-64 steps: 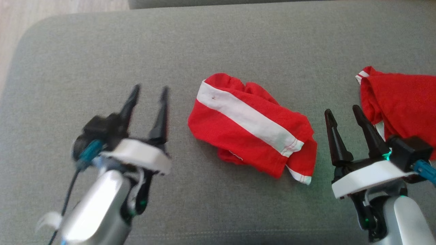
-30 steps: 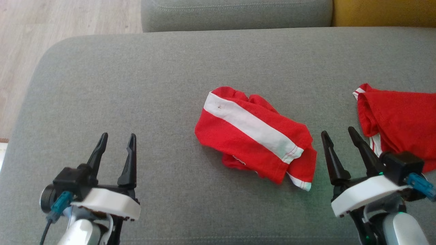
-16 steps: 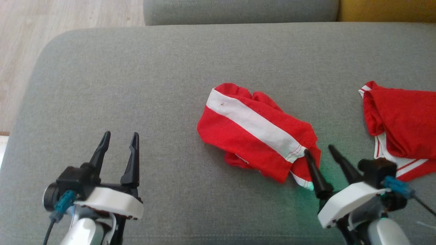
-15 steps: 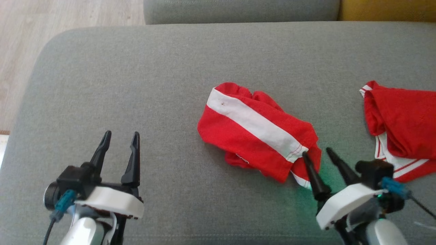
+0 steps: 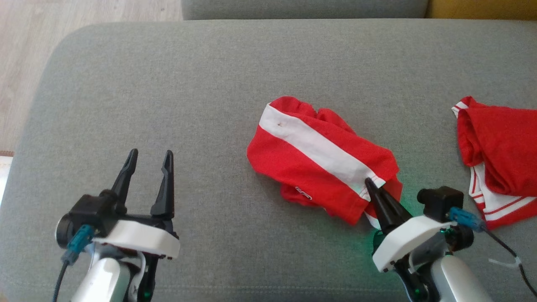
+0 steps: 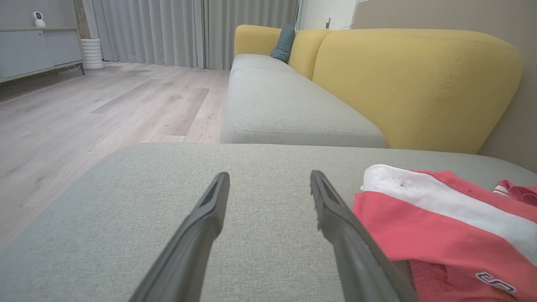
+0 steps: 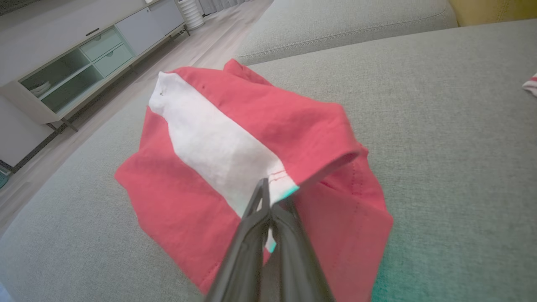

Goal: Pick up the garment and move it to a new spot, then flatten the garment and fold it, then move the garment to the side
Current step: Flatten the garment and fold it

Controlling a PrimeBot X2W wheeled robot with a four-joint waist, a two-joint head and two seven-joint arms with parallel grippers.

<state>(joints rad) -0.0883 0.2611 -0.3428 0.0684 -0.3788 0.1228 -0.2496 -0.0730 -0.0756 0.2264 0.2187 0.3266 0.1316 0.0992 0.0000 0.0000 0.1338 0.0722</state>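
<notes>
Two arms, one clear favourite: the right gripper [image 5: 369, 184] is on the garment [image 5: 319, 155], jaws pressed together on the hem at its near right end, just where the white band [image 5: 314, 144] runs out. The crumpled red piece lies on the grey cushion [image 5: 168, 84], a little right of centre. Its long axis runs diagonally from far left to near right, so the pinch sits at one tip of that line. Over on the near left, the left gripper [image 5: 151, 153] hangs well apart, jaws spread with nothing between them; the garment lies to its right and slightly farther away. Off at the right edge sits a second red garment [image 5: 499, 151], apart from the first. My read: lift from this corner and the cloth trails toward the far left, leaving that free end as the left gripper's to take.
</notes>
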